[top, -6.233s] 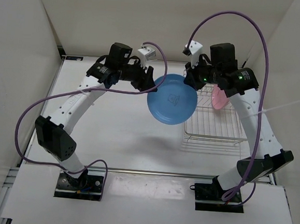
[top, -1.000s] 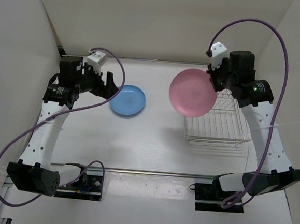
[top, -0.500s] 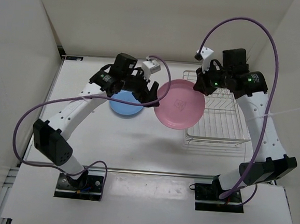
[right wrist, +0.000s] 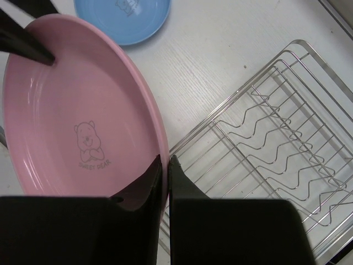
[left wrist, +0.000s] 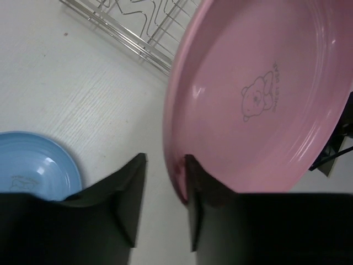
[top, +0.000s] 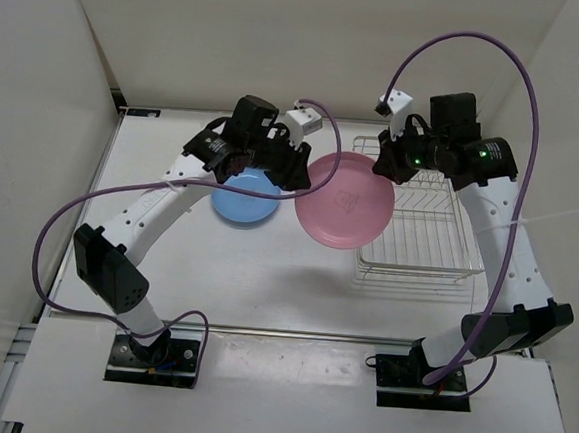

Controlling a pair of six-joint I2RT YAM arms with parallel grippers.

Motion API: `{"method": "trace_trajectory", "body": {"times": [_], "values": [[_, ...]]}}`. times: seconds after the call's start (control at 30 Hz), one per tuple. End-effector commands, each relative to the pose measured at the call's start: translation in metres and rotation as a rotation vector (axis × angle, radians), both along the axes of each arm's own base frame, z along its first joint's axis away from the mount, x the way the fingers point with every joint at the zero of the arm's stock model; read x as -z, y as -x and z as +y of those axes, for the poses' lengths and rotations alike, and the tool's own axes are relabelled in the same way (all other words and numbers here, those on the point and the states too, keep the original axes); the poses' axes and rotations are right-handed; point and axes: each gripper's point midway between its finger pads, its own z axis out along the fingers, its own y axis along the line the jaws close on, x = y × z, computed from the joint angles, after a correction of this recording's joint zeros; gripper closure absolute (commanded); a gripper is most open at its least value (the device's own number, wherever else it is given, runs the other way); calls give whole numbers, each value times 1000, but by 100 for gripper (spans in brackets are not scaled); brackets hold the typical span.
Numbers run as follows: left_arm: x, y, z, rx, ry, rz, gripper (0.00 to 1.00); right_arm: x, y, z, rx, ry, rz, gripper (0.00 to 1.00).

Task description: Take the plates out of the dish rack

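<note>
Nearest the arm bases, the white table (top: 255, 274) carries the rectangular silver wire dish rack (top: 422, 249) on its right side, with both plates already out of it. Further in, the round pink plastic plate (top: 349, 203) hangs tilted in the air just left of the rack, bridged between the two arms, seemingly for a handover. Beside it, the round light blue plastic plate (top: 239, 200) lies flat on the table under the left arm, likely marking where the pink one belongs. Farthest, the right gripper (right wrist: 165, 158) pinches the pink rim and carries the plate's weight. The left gripper (left wrist: 165, 160) straddles the opposite rim with its jaws spread, not yet clamped.
</note>
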Motion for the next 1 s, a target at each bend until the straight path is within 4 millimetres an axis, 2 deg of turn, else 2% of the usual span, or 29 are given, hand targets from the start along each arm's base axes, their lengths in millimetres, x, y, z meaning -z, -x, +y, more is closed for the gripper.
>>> {"method": "trace_trajectory", "body": {"times": [0.0, 0.03, 0.07, 0.1, 0.2, 0.23, 0.27, 0.3, 0.33, 0.37, 0.4, 0.43, 0.47, 0.5, 0.53, 0.57, 0.6, 0.7, 0.73, 0.77, 0.83, 0.87, 0.9, 0.93, 0.97], "values": [[-34, -8, 5, -59, 35, -81, 62, -13, 4, 2, -14, -32, -40, 100], [-33, -11, 4, -73, 36, -74, 71, -13, 4, 2, -14, -32, -40, 100], [-31, -13, 2, -77, 37, -64, 72, -13, 4, 2, -14, -32, -40, 100], [-31, -13, 2, -77, 37, -63, 87, -13, 4, 2, -14, -32, -40, 100], [-24, -17, -3, -80, 38, -29, 89, -13, 4, 2, -14, -32, -40, 100], [-23, -18, -2, -97, 37, -24, 89, -11, 5, -1, -2, -21, -40, 95], [-21, -25, 1, -147, 29, -27, 89, -8, 1, -3, 12, -9, -44, 82], [-13, -29, 5, -175, 9, -30, 89, -10, -4, -7, 48, -5, -69, 58], [-12, -33, 10, -218, 4, -37, 89, -7, -13, -21, 131, 39, -95, 39], [-15, -38, 20, -282, -8, -66, 89, 7, -17, -27, 171, 67, -75, 39], [-2, -43, 33, -339, -29, -47, 89, 5, -23, -32, 205, 80, -110, 37], [1, -47, 42, -384, -33, -51, 89, 4, -28, -44, 270, 91, -127, 30], [4, -54, 55, -447, -49, -62, 89, 12, -31, -52, 330, 104, -119, 19], [8, -61, 76, -521, -51, -52, 89, 6, -41, -73, 440, 138, -172, 14], [12, -65, 89, -565, -59, -46, 89, 4, -45, -86, 502, 142, -187, 4], [14, -71, 105, -614, -74, -52, 89, 8, -46, -95, 537, 149, -177, 3], [15, -81, 130, -697, -59, -28, 89, 1, -44, -107, 577, 136, -188, 3], [23, -90, 172, -798, -48, 24, 89, -2, -33, -119, 609, 136, -202, 2], [35, -94, 193, -828, -39, 96, 89, -3, -29, -121, 603, 141, -211, 2], [35, -97, 204, -842, -25, 107, 89, -5, -27, -123, 612, 139, -226, 2], [53, -101, 224, -861, 2, 186, 89, -7, -16, -126, 621, 137, -240, 0], [62, -100, 230, -864, 11, 207, 89, -9, -15, -127, 622, 131, -252, 0], [70, -99, 228, -827, 42, 251, 89, -11, -10, -128, 618, 133, -266, 0], [81, -100, 239, -848, 43, 283, 89, -11, -10, -128, 618, 133, -266, 0], [91, -100, 241, -844, 49, 307, 89, -16, -6, -129, 619, 126, -280, 0]]}}
